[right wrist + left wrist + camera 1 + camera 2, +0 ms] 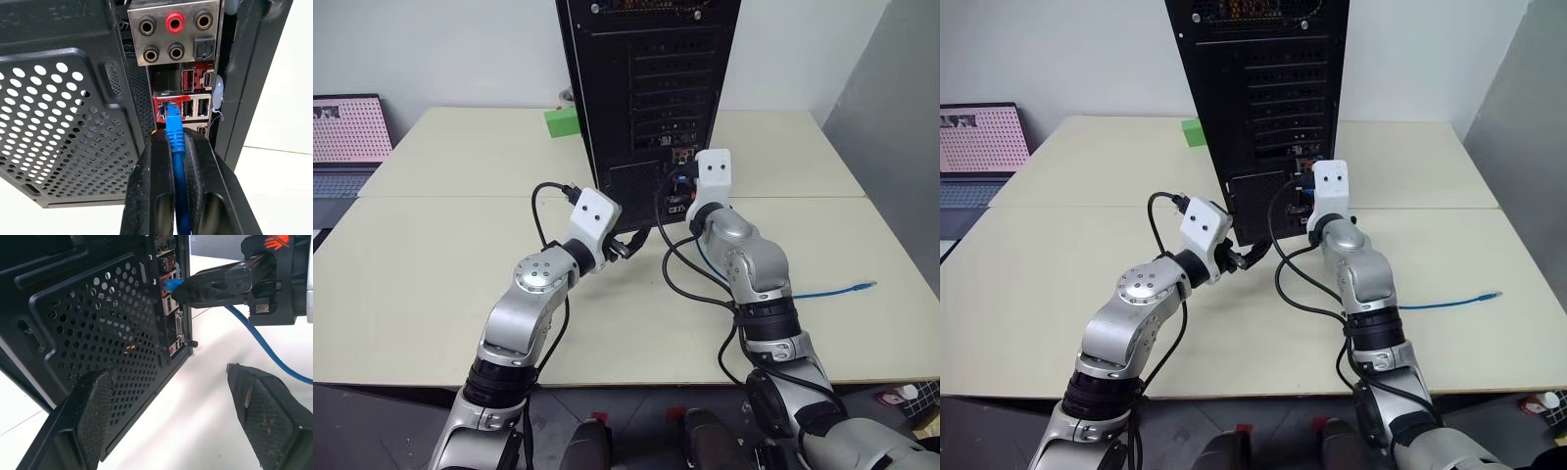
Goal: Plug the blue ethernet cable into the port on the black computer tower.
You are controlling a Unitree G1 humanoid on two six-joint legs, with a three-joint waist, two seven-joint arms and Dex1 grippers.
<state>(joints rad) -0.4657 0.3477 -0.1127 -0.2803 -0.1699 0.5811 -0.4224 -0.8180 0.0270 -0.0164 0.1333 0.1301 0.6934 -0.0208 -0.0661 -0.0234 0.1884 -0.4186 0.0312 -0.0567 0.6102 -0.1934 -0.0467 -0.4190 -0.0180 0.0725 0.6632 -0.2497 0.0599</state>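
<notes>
While right gripper (178, 161) jaws pinch blue ethernet cable (175, 134), plug tip at port (165, 105).

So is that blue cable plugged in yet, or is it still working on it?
Nearly. The right gripper is shut on the blue ethernet cable, with the plug's tip at the port on the black computer tower. Whether it is fully seated I cannot tell. The left gripper waits open nearby. Left: push home and let go.

Pale cream tabletop (450, 255), two slabs butted at a seam. The tall black perforated computer tower (646, 88) stands on it, a small green block (562, 121) beside it, thin bright-blue ethernet cable (832, 290) trailing across, laptop (342, 147) at the left edge.
</notes>
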